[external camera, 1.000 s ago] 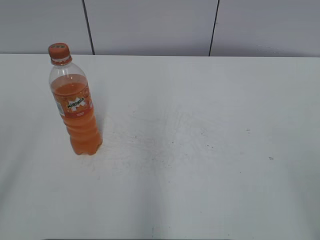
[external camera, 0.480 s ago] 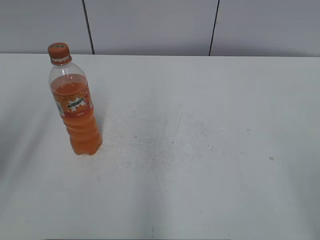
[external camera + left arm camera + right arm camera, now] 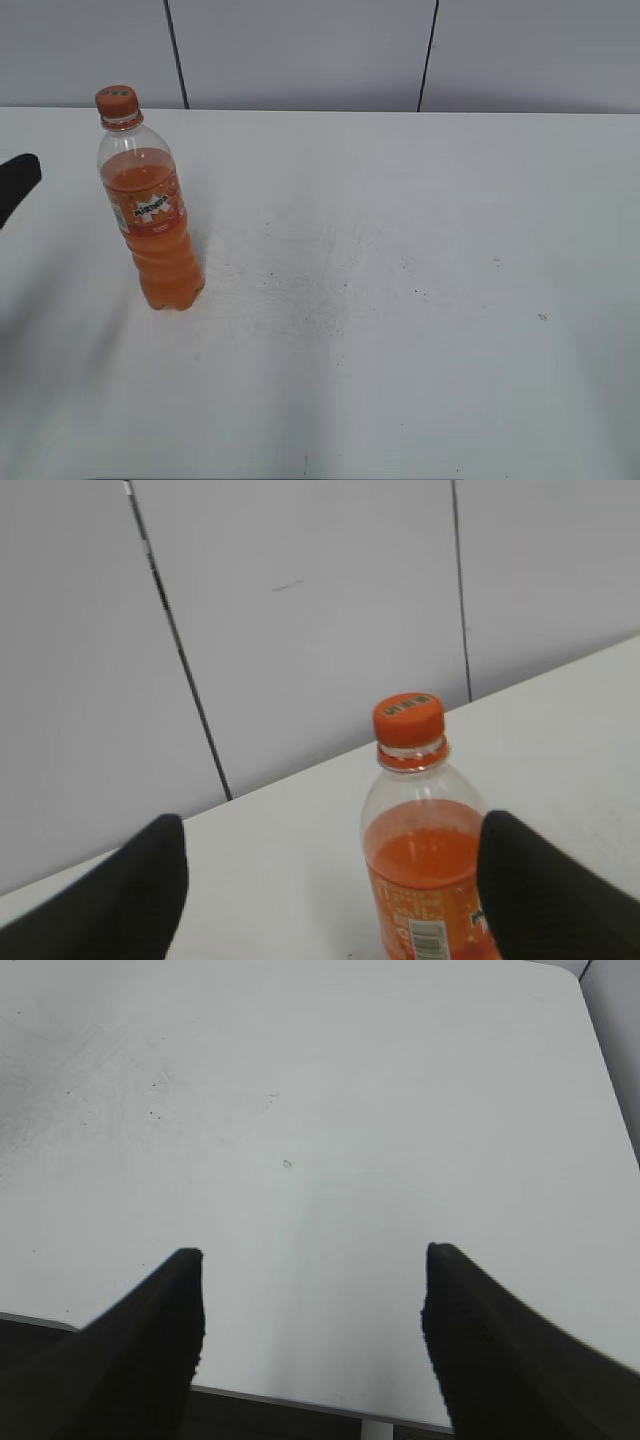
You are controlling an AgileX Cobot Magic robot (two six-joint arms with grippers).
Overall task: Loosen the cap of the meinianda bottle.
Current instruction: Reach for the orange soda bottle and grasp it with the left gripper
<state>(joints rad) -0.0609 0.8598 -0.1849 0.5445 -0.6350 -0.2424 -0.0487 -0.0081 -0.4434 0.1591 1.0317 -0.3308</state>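
Observation:
The meinianda bottle stands upright at the left of the white table, with orange drink and an orange label. Its orange cap is on top. One black finger of my left gripper shows at the far left edge of the exterior view, left of the bottle and apart from it. In the left wrist view the bottle and cap stand ahead, toward the right finger of the open, empty left gripper. My right gripper is open and empty over bare table near its front edge.
The white table has small dark specks near its middle. A grey panelled wall with dark seams runs along the far edge. The table's near edge shows under the right gripper.
A finger of my left gripper has come into the exterior view at the far left edge. The bottle has not moved.

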